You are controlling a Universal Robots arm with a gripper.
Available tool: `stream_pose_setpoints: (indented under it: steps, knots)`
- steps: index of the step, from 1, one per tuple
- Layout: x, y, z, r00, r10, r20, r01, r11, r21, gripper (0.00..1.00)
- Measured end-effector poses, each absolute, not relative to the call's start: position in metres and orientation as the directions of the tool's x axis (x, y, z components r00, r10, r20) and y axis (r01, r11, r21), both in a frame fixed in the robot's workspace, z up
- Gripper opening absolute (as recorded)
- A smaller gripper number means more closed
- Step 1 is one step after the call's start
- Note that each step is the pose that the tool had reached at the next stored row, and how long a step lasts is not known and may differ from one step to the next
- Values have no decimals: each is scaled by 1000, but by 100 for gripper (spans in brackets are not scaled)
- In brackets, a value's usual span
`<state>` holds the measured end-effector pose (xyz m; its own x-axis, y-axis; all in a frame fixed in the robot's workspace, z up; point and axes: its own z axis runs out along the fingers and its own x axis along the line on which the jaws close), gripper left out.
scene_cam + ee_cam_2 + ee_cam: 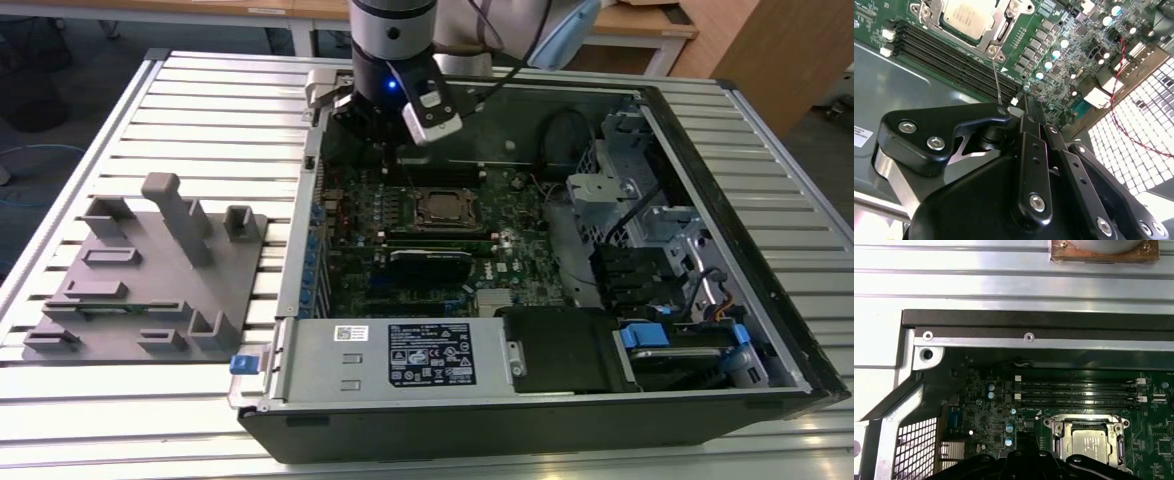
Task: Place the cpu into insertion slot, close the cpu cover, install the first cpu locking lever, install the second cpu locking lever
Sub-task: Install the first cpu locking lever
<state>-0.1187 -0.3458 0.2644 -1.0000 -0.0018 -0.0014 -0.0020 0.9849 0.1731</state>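
The cpu (1093, 444) lies flat in the insertion slot (1047, 428) on the green board, inside the open computer case (787, 330). The cpu cover (1086, 421) appears to be down around it, its window framing the chip's grey top, though the nearer edge of socket and cover is cut off in both wrist views. In the second wrist view a thin wire lever (997, 80) rises from the socket's corner, beside the black memory slots (954, 57), towards the gripper (1025, 107). Its upper end disappears behind the black linkage, so contact is unclear. The jaws are fully shut. In the exterior view the arm hangs over the board's far corner, well apart from the grey fixture (147, 270) on the slatted table (200, 90).
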Motion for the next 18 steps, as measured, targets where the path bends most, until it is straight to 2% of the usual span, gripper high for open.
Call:
stream_pose_setpoints:
  steps: [10, 14, 18]
  knots:
    - [-119, -346, 263, -1000, -2, -1, -2, 983, 185, 10]
    - [-119, -346, 262, -1000, -2, -2, -2, 976, 219, 10]
    - [-120, -347, 260, -1000, -2, -2, -2, 973, 229, 10]
